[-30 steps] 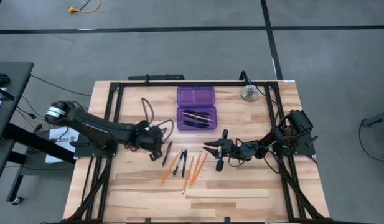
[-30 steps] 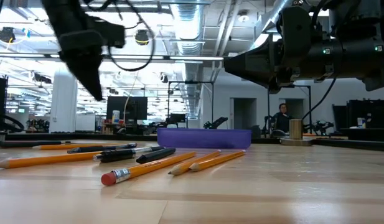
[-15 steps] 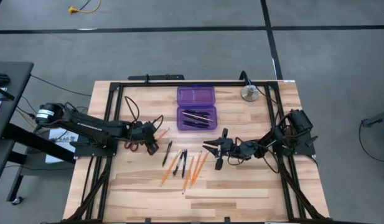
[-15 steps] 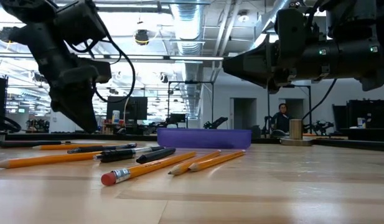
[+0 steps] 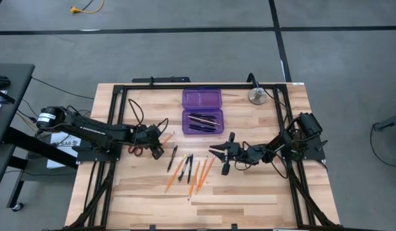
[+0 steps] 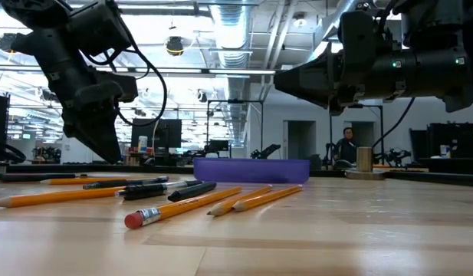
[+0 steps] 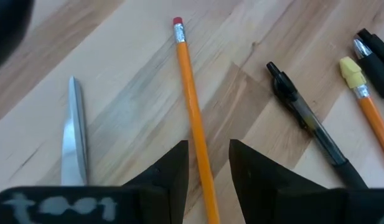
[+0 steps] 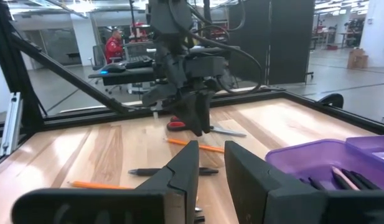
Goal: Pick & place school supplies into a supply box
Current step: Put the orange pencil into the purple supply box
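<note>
The pale wooden table carries the translucent purple plastic supply box near its far edge, lying open with a few dark pens in the nearer half. A loose row of orange pencils and black pens lies near the table's middle. Towards the left edge, one thin orange pencil runs between the fingers of the left gripper, with the red-handled scissors just beside it. That gripper's jaws stand slightly parted, low over the pencil and straddling it, closed on nothing yet.

The right gripper waits near the middle, jaws a narrow gap apart and empty.

The risk is probably a pinch off the pencil's balance point, letting it pivot or roll towards the scissor blade; a thin round shaft may also slip from the fingertips.
</note>
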`<state>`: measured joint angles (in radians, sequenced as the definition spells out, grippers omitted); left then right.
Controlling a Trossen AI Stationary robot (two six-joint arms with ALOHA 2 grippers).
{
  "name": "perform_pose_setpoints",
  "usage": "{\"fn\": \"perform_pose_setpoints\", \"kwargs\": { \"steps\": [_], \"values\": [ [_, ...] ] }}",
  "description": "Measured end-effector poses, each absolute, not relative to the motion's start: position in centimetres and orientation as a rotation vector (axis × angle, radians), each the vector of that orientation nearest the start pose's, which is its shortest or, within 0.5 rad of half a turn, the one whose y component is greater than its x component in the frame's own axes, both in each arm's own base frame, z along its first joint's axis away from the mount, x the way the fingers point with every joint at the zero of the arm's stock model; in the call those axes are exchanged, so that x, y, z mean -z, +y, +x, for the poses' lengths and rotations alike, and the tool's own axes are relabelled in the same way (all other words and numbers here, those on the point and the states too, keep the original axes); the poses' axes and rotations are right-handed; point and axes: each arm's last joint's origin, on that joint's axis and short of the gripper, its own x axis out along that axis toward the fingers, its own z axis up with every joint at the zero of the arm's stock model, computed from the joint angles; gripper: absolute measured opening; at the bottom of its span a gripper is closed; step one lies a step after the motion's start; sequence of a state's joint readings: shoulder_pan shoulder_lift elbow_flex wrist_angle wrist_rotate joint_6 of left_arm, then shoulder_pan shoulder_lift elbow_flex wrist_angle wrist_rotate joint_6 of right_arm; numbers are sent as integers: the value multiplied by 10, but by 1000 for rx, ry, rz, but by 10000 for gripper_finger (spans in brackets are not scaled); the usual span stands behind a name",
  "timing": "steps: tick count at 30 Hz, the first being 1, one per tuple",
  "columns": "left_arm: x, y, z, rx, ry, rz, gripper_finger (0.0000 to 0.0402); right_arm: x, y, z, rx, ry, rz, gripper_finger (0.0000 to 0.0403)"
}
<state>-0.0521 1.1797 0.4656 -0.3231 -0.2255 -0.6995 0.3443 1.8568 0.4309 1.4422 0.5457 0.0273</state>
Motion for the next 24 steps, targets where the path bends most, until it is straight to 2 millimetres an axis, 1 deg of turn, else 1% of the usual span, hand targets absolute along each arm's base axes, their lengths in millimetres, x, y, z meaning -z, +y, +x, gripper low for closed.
{"fn": "perform_pose_setpoints", "kwargs": {
  "steps": [24],
  "values": [
    [-149,-1,191,-578,910,-449,103,-124,81,270,202,-17,34,72]
  ]
}}
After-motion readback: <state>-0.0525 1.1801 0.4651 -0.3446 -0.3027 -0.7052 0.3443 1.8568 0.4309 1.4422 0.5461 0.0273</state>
